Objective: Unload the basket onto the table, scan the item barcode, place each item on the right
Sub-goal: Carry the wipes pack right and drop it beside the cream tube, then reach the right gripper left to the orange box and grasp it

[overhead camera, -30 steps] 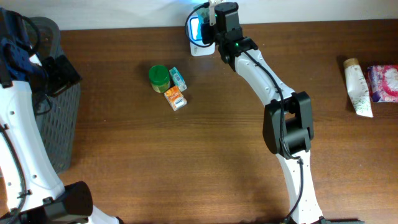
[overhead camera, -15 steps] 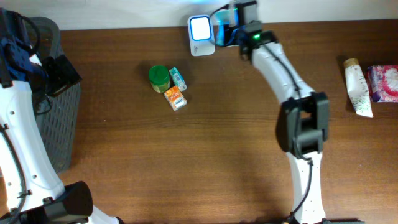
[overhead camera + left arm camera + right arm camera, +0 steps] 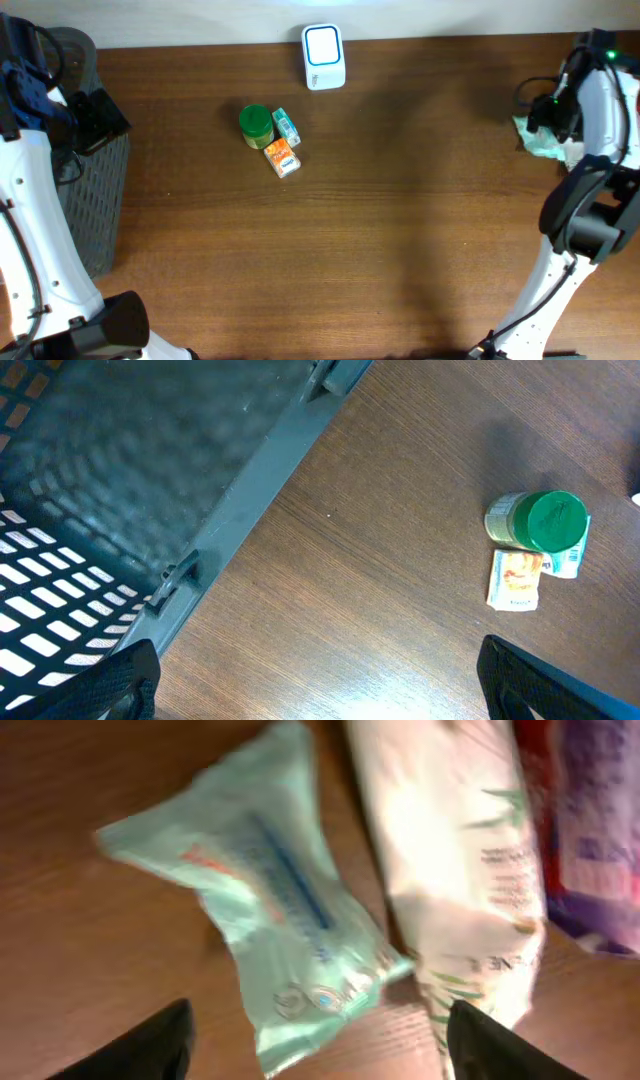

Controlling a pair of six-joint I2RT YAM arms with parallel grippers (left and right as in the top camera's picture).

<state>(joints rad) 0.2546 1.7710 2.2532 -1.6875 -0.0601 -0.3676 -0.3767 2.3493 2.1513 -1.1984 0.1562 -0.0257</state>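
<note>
The right gripper hangs with its fingers spread, and the pale green packet lies on the desk just ahead of it, beside a white tube. The left gripper also stands apart.

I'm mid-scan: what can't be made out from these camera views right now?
- Overhead: the right arm covers part of the pale green packet and most of the white tube and purple packet.
- Right wrist: blur makes every printed label unreadable; no barcode findable.
- Left wrist: basket cut by the frame edge, interior murky.
- Overhead: orange box print too small.
</note>
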